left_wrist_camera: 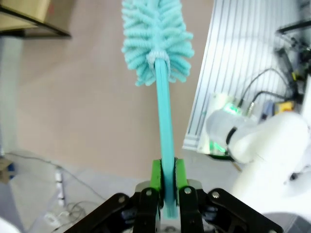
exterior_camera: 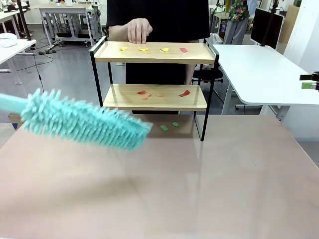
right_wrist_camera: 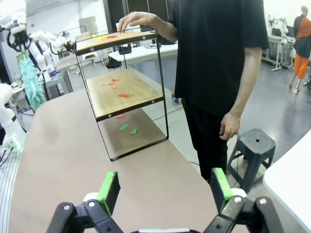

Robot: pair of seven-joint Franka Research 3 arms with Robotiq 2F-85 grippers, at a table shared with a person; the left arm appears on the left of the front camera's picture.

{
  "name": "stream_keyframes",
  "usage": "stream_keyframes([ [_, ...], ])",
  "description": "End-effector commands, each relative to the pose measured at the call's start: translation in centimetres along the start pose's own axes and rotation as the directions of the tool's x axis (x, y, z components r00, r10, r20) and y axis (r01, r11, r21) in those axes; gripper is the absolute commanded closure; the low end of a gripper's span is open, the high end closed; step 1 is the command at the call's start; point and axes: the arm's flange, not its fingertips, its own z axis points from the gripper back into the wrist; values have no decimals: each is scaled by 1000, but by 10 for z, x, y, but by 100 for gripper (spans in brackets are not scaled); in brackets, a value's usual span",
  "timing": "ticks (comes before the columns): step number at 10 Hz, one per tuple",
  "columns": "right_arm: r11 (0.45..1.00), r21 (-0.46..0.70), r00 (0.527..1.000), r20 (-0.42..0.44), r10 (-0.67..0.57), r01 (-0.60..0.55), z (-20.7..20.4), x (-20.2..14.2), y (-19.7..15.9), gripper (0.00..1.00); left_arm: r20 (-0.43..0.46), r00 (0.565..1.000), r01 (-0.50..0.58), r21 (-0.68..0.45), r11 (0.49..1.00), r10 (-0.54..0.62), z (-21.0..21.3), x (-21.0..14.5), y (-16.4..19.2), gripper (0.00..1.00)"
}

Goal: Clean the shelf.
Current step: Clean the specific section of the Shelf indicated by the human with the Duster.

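The shelf [exterior_camera: 154,59] stands at the table's far middle, with two wooden boards in a black frame. Yellow and red paper scraps [exterior_camera: 143,49] lie on its top board, red scraps [exterior_camera: 185,93] on the lower board, and green scraps [exterior_camera: 169,126] on the table beneath. My left gripper [left_wrist_camera: 167,177] is shut on the handle of a teal fluffy duster [exterior_camera: 84,119], which hovers left of the shelf, in front of its lower board. Off to the table's right side, my right gripper [right_wrist_camera: 165,189] stands open and holds nothing. A person's hand [exterior_camera: 139,30] rests on the top board.
The person [right_wrist_camera: 218,53] stands behind the shelf, at its far side. A black stool [right_wrist_camera: 252,145] sits beside them. A white desk [exterior_camera: 264,74] stands at the back right. The tan table [exterior_camera: 199,189] spreads in front of the shelf.
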Motion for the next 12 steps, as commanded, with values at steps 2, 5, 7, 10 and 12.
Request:
stream_keyframes([
  [2, 1000, 3, 1000, -3, 4, -4, 0, 3, 2, 0, 206, 966, -143, -85, 986, 157, 63, 67, -15, 86],
  [5, 1000, 3, 1000, -3, 4, -4, 0, 3, 2, 0, 352, 854, -396, -39, 917, 384, 96, 136, -31, 86],
  [7, 1000, 3, 1000, -3, 4, -4, 0, 3, 2, 0, 445, 764, -527, 11, 850, 468, 103, 195, -39, 86],
  [10, 1000, 3, 1000, -3, 4, -4, 0, 3, 2, 0, 449, 713, -600, -9, 800, 539, 98, 257, -26, 86],
  [12, 1000, 3, 1000, -3, 4, -4, 0, 3, 2, 0, 474, 714, -580, -9, 814, 515, 92, 250, -37, 86],
])
